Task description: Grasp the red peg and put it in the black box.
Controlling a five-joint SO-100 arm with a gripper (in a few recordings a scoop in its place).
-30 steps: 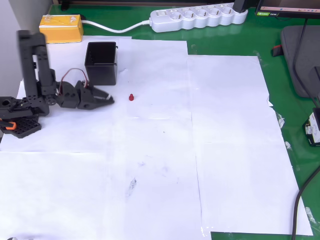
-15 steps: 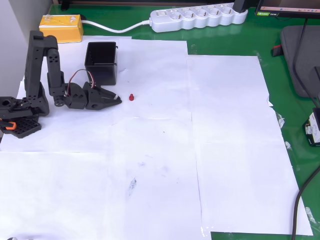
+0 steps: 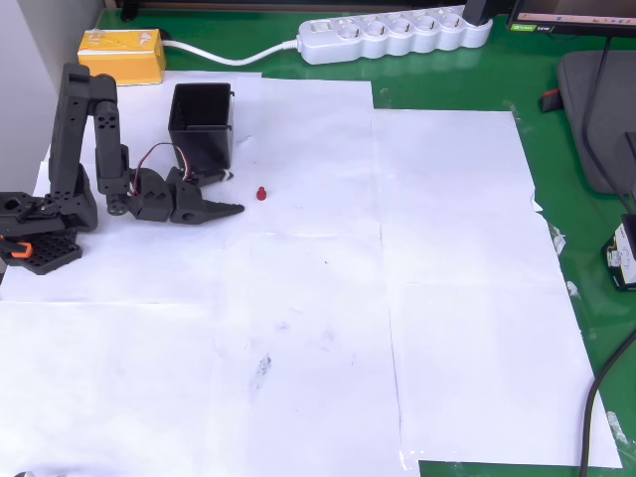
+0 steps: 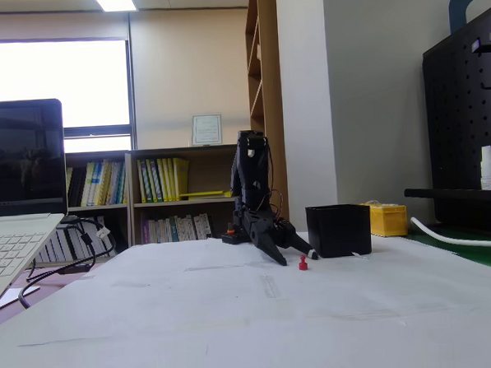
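Red peg [image 3: 260, 194] just beyond open end effector [image 3: 232, 193]

Overhead view: peg [image 3: 260, 194] on paper sheets [image 3: 447, 298] atop bench [image 3: 447, 94], just right of claw [image 3: 233, 193], apart from it. Box [image 3: 202, 125] above-left of peg, close behind claw. Tissue box [image 3: 121, 55] upper left; power strip [image 3: 396, 36] along top edge.

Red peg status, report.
Gripper open, low, just short of red peg. Peg upright on paper, untouched. Black box behind gripper, nothing between.
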